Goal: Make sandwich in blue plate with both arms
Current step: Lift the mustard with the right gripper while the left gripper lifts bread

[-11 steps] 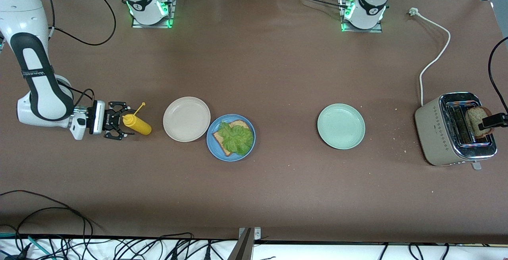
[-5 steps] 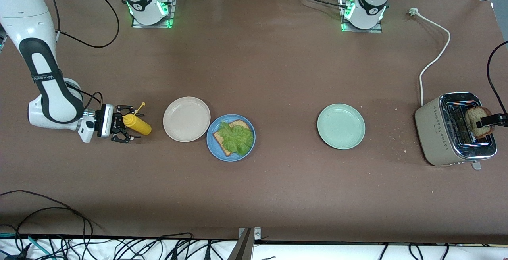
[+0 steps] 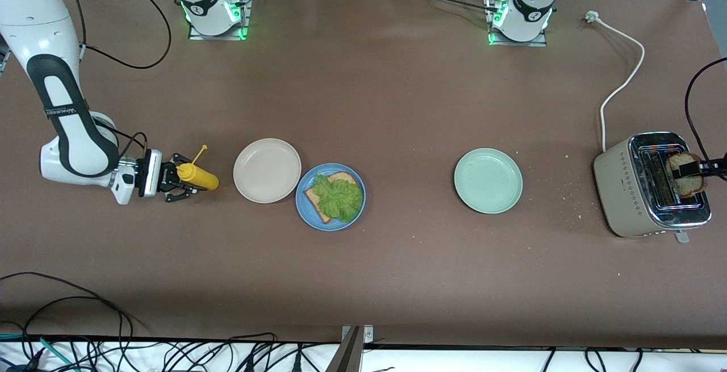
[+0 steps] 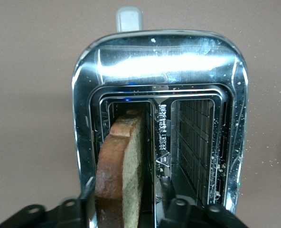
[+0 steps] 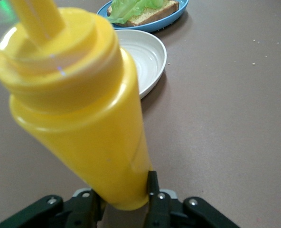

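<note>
R gripper [image 3: 180, 183] round mustard bottle [image 3: 197, 176]

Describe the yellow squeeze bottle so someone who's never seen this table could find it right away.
Start at the right arm's end of the table, where the right gripper is closed around the yellow squeeze bottle. It stands beside the beige plate. It is the only yellow thing here, with a thin spout at its cap.

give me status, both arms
Right end effector clamped on mustard bottle. Left end effector closing on toast in toaster. Blue plate: bread, lettuce. Path unobstructed.
</note>
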